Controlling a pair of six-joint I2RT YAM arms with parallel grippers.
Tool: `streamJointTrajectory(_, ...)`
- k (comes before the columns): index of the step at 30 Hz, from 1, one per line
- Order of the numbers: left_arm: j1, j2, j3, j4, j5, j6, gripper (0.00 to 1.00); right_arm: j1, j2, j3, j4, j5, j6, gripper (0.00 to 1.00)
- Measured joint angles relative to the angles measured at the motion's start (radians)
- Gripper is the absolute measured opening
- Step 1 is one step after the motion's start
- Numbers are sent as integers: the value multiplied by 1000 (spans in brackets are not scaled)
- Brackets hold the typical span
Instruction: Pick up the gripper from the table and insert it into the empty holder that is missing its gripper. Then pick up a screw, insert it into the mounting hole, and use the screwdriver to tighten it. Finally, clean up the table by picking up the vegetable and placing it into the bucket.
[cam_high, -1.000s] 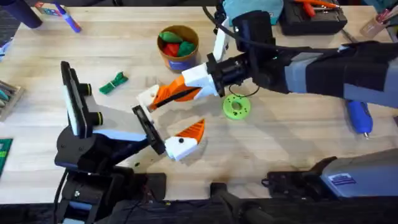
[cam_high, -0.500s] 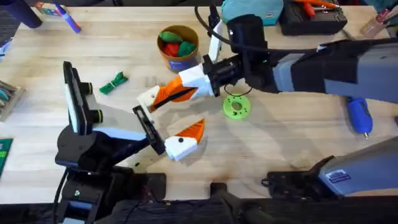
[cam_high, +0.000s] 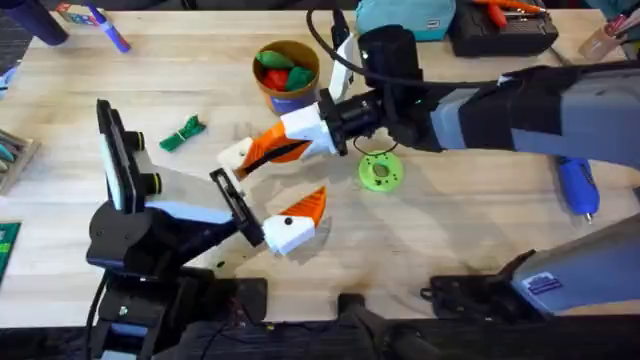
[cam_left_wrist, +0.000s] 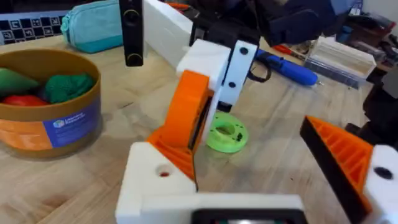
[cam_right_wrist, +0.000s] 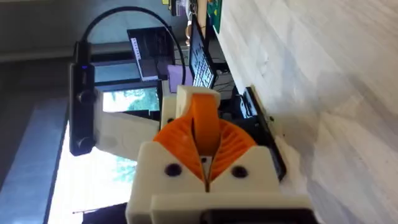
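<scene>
Our right tool (cam_high: 245, 157) pinching loose finger piece (cam_left_wrist: 189, 115), orange pad between pads, carrying it toward left tool (cam_high: 262, 205), which waits spread, one finger missing. Screwdriver (cam_high: 578, 188) behind right tool on desk (cam_high: 470, 215); vegetable (cam_high: 184, 133) beyond tip; bucket (cam_high: 286, 72) alongside.

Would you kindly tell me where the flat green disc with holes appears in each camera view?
Overhead: the flat green disc with holes lies on the table just below the right arm's wrist.
Left wrist: the disc lies beside the orange-and-white fingers.
Right wrist: not in it.
Shared landmark: the round tan bucket.
</scene>
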Motion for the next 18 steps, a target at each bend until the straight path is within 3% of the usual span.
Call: streamJointTrajectory(18, 1, 0, 0, -2, -2, -5, 992, 5, 0, 2, 10, 6, -10, 10)
